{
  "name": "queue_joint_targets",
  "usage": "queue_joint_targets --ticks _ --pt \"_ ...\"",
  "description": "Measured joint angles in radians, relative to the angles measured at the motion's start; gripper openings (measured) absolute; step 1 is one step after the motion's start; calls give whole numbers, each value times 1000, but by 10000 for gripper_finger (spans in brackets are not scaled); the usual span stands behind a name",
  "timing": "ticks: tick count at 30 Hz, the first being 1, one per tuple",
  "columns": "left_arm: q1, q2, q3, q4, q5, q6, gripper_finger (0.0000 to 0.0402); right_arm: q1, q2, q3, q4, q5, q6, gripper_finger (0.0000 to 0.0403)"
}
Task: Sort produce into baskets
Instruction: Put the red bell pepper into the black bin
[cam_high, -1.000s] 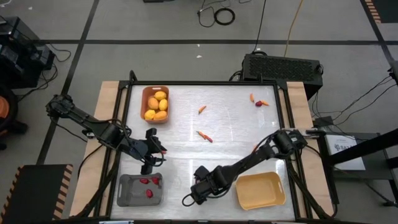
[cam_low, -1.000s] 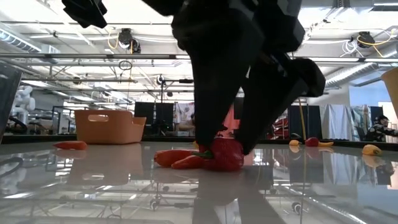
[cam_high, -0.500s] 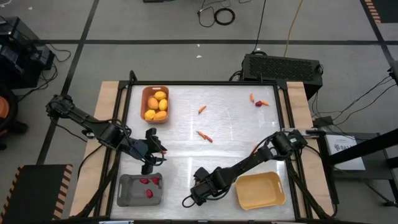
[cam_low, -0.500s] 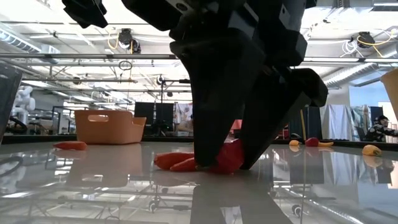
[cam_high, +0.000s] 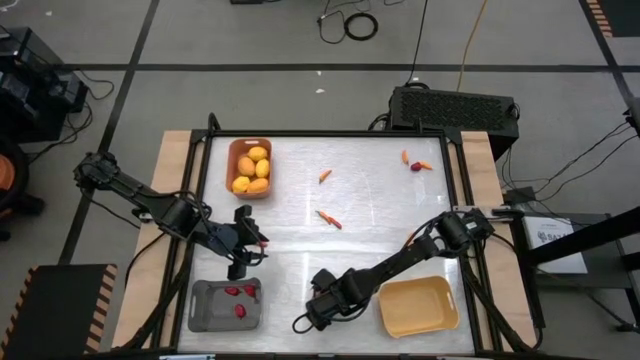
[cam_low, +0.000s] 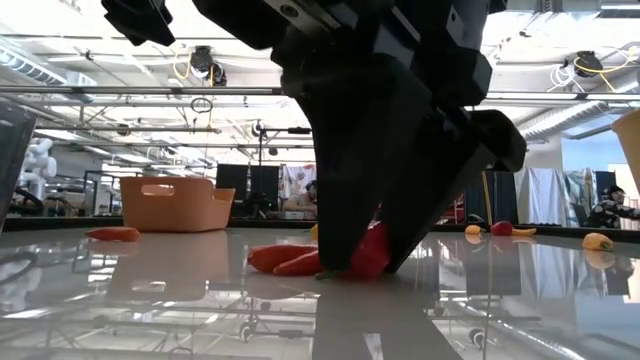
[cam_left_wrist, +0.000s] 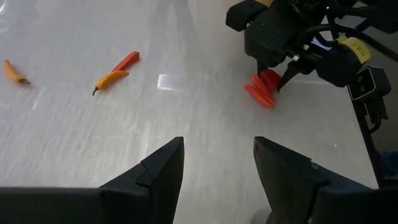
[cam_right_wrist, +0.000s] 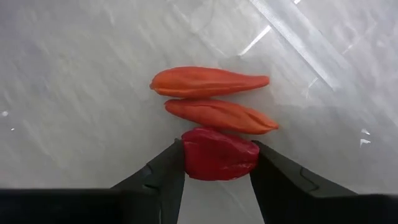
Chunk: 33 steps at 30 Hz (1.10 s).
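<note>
Right pincer closed on a red chilli; left pincer idle and open

Your left pincer (cam_high: 247, 243) hangs over the counter (cam_high: 380, 215) with its fingers (cam_left_wrist: 163, 168) spread apart and nothing between them. Just in front of it, toward the near edge, sits the grey basket (cam_high: 226, 305) with red chilli pieces in it. Beyond it, toward the far edge, the orange-brown basket (cam_high: 250, 167) holds the round yellow fruits (cam_high: 252, 170).

Farther right, mid-counter, an orange stick and a red piece (cam_high: 329, 219) lie touching, well apart from both pincers; another orange stick (cam_high: 325, 176) lies beyond them.

Your right pincer (cam_high: 313, 312) is down at the counter surface near the front edge. Its fingers (cam_right_wrist: 163, 169) press both sides of a red chilli (cam_right_wrist: 220, 154); the chilli rests on the counter. Two orange carrot sticks (cam_right_wrist: 214, 99) lie side by side just ahead of the fingertips, the nearer one touching the chilli.

The yellow basket (cam_high: 419, 306) sits just to that pincer's right. More produce (cam_high: 415, 163) lies at the far right corner.
</note>
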Motion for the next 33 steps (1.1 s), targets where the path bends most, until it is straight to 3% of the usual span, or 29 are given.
queue_joint_targets --ticks 7,15,28,33 --pt "6 0 0 -21 11 48 201 1 1 106 2 -29 -52 156" --pt "42 0 0 -56 17 108 201 -28 -1 155 38 35 -299 155" --pt "117 0 0 -80 16 250 201 -113 9 156 556 153 -962 155" --pt "130 -2 0 -80 15 259 201 -136 77 155 769 145 -1072 155"
